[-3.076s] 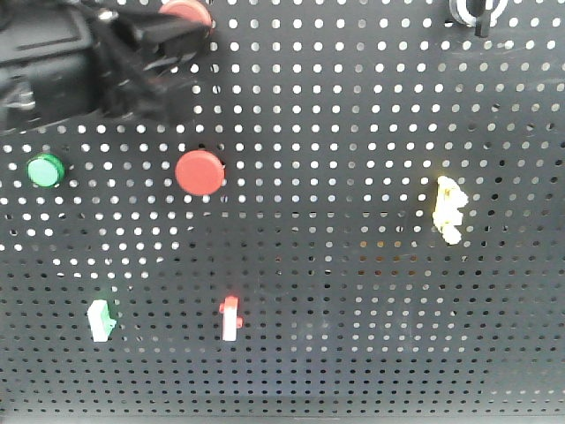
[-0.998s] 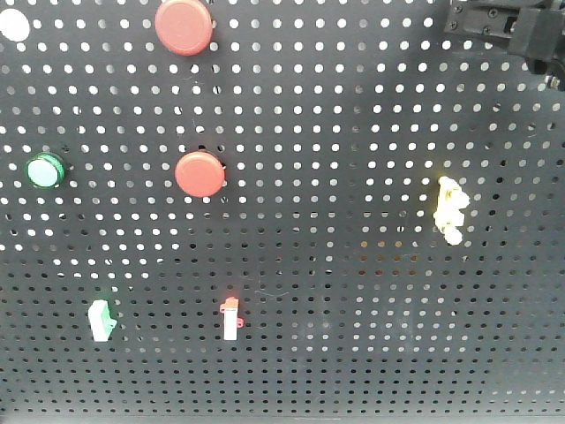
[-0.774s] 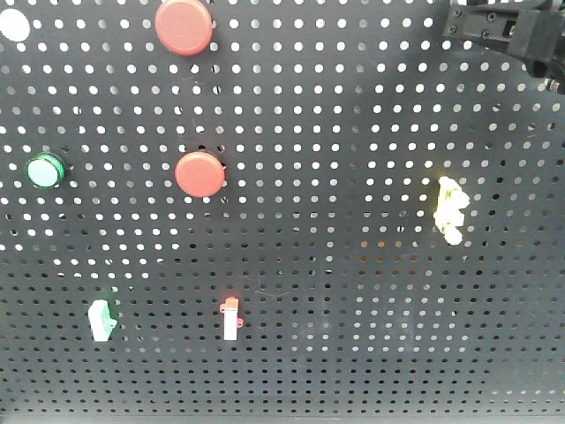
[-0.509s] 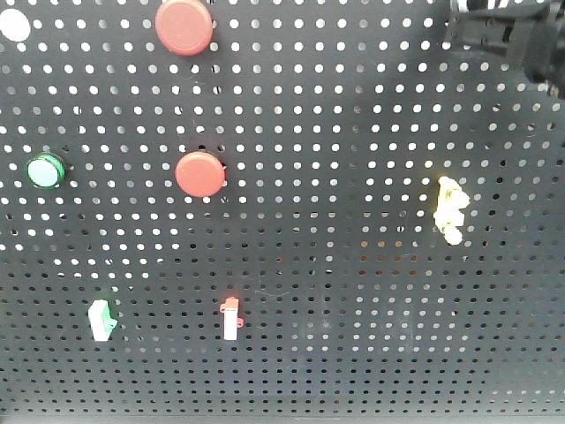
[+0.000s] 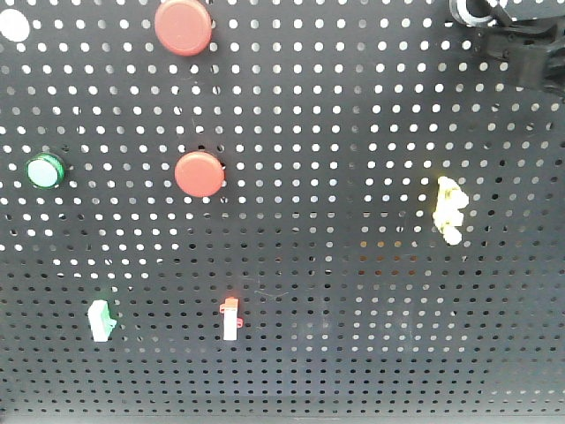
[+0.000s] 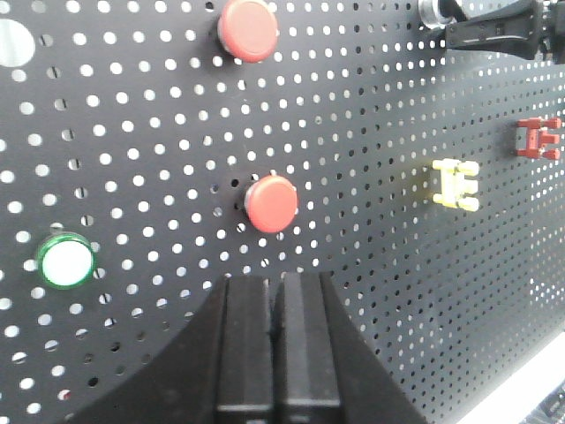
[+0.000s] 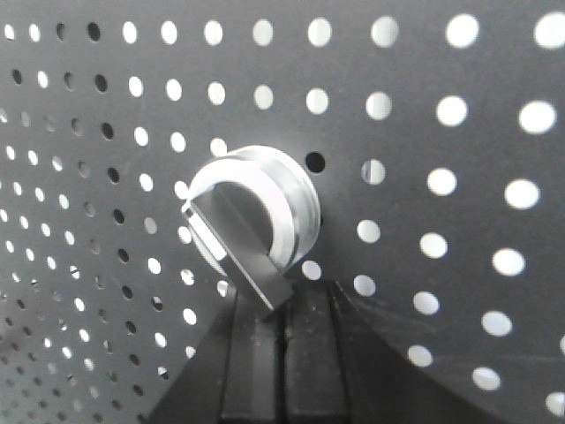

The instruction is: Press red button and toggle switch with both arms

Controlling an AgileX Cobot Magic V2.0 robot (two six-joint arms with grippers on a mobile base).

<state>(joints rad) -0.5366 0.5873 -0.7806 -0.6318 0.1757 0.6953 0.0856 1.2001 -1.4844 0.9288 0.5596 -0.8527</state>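
The red button (image 5: 184, 26) sits at the top of the black pegboard; it also shows in the left wrist view (image 6: 248, 28). My left gripper (image 6: 275, 287) is shut and empty, backed off the board below the smaller red button (image 6: 271, 203); it is out of the front view. The toggle switch (image 7: 252, 225) has a black lever in a silvery ring, tilted down to the right. My right gripper (image 7: 282, 309) is shut, its tips right under the lever's end. In the front view the right gripper (image 5: 521, 44) covers only the right part of the switch (image 5: 466, 11).
On the pegboard (image 5: 353, 309) are the smaller red button (image 5: 199, 174), a green button (image 5: 44, 170), a yellow lumpy switch (image 5: 450, 209), a white red-tipped switch (image 5: 230, 319) and a white-green switch (image 5: 101, 320). A red clip (image 6: 538, 139) is at the right.
The left arm, over the upper red button 3.1 s ago, has left the front view. The right gripper came in at the top right and has shifted slightly right, uncovering the switch's ring.
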